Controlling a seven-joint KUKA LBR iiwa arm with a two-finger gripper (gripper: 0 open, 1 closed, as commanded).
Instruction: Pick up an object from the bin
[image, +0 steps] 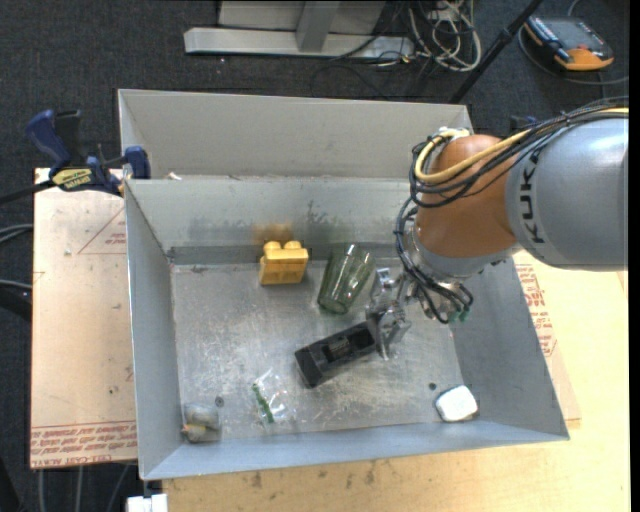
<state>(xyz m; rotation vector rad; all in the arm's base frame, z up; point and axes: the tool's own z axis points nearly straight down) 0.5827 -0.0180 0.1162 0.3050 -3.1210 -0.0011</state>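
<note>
My gripper (386, 338) hangs low in the right half of the bin, its metal fingers pointing down at the right end of a black oblong block (335, 355) that lies slanted on the floor. The fingertips touch or nearly touch that end; nothing shows between them. Just left of the gripper, a clear green plastic cup (343, 277) lies on its side. A yellow toy brick (283, 262) sits further left by the back wall.
A white rounded piece (456, 403) rests in the front right corner. A small clear wrapper with green marks (268, 401) and a grey lump (201, 423) lie near the front left. The arm's orange cover and cables overhang the right wall.
</note>
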